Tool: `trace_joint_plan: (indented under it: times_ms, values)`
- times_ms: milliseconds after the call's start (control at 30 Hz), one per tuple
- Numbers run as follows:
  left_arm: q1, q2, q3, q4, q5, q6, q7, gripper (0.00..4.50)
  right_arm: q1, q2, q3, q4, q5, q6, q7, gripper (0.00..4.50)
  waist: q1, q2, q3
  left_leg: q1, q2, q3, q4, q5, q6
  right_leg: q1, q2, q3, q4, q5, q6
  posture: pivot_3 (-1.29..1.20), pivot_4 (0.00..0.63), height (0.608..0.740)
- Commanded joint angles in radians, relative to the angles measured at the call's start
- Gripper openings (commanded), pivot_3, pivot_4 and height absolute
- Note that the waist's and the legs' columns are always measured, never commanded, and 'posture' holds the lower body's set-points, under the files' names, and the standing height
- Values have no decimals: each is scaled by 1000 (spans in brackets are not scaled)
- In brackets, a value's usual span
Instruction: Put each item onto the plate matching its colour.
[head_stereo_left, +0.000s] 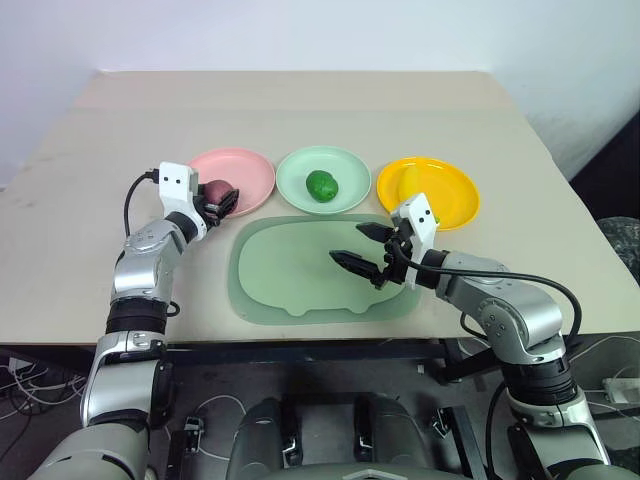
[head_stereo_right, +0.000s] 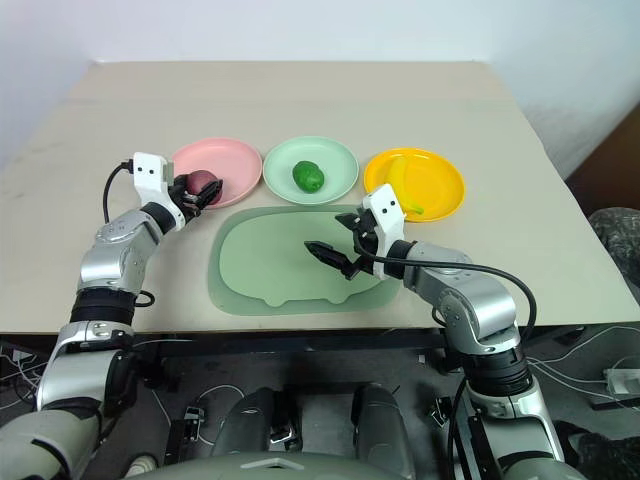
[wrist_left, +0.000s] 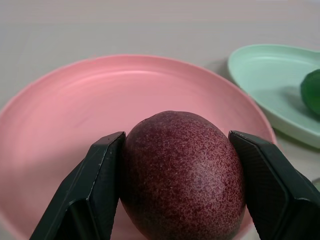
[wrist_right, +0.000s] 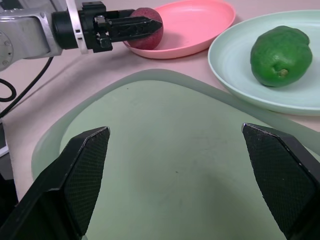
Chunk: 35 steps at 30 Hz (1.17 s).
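- Nearest, the right gripper hangs with its jaws spread wide and empty above the pale green tray.
- Further out, the left gripper pinches the dark red-purple oval over the near rim of the pink plate; the plate's middle lies straight ahead of the fingers, so release looks close.
- Beyond the tray, the lime sits on the mint plate and the banana on the orange-yellow plate.

Pale green lobed tray flat on beige worktop, bare, directly under the right hand and just beside the left hand. White wall behind.
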Motion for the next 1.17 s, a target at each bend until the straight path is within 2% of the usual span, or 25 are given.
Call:
trace_joint_plan:
  times_ms: [33, 67, 100, 200, 333, 500, 667, 833, 1067, 1167]
  values:
    - [-9, 13, -5, -32, 3, -5, -32, 3014, -16, -4, -19, -20, -8, -24, -8, 4500, 0, 0, 0, 0, 0, 0, 0, 0, 0, 0, 0, 0, 0, 0, 0, 0, 150, 695]
    - [-5, 14, -4, -42, 0, 1, -39, 3014, -14, -4, -18, -21, -10, -25, -10, 4500, 0, 0, 0, 0, 0, 0, 0, 0, 0, 0, 0, 0, 0, 0, 0, 0, 150, 695]
    - [-2, 15, -1, -51, -3, 8, -43, 3721, -12, -3, -18, -22, -13, -25, -13, 4500, 1, 0, 0, 0, 0, 0, 0, 0, 0, 0, 0, 0, 0, 0, 0, 0, 150, 695]
    - [5, 21, 1, -65, 0, 16, -53, 4472, -9, -2, -17, -25, -15, -24, -17, 4500, 0, 0, 0, 0, 0, 0, 0, 0, 0, 0, 0, 0, 0, 0, 0, 0, 150, 695]
    - [24, 32, -1, -105, 6, 14, -69, 4472, -1, -7, -20, -28, -19, -25, -18, 4500, 0, 0, 0, 0, 0, 0, 0, 0, 0, 0, 0, 0, 0, 0, 0, 0, 150, 695]
    - [121, 62, 22, -283, -25, -22, -124, 4472, 24, -5, -22, -44, -19, -26, -18, 4500, -1, 0, 0, 0, 0, 0, 0, 0, 0, 0, 0, 0, 0, 0, 0, 0, 150, 695]
    - [270, 102, 97, -451, -154, -55, -275, 4472, 67, 16, -29, -74, -8, -64, -12, 4500, -1, 0, 0, 0, 1, 0, 0, 0, 0, 0, -1, 0, 0, 0, 0, 0, 150, 695]
    - [387, 141, 166, -522, -239, -69, -353, 4472, 101, 56, -31, -85, -3, -144, 0, 4500, -1, 0, 0, 0, 1, 0, -1, -1, -3, 0, -1, 0, 0, 0, 0, 0, 150, 695]
    - [603, 127, 182, -631, -262, -130, -415, 4472, 125, 30, -46, -28, 10, -225, 86, 4500, 2, 0, 0, 1, 1, 0, -1, -2, -3, 0, -2, 0, -2, 0, -1, 0, 150, 695]
    - [651, 115, 193, -658, -279, -125, -399, 4472, 117, 26, -34, -7, 6, -239, 104, 4500, 2, 0, 0, 1, 2, 0, -1, -2, -3, 0, -2, 0, -2, -1, -3, 0, 150, 695]
